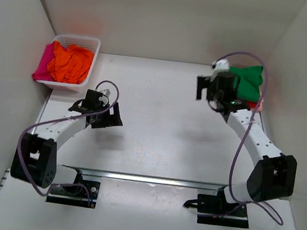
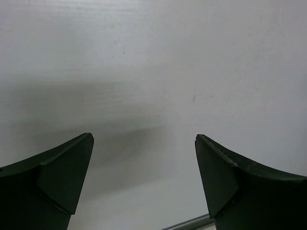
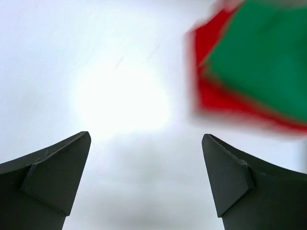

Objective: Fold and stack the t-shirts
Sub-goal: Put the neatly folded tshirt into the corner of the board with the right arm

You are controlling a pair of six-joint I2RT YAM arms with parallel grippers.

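Above the bench (image 1: 159,110) the left jaws and right jaws both stand apart, with the green shirt (image 1: 250,82) atop the red shirt (image 3: 213,96) nearby.

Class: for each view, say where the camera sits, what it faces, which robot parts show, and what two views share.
Top external: above and behind the bases, looking down on the table; left arm and right arm show.
Left wrist: on that arm, facing bare table; open left pincer shows.
Right wrist: on that arm, facing the table; open right pincer shows.
Shared: top and right wrist both show the green shirt; red shirt beneath.
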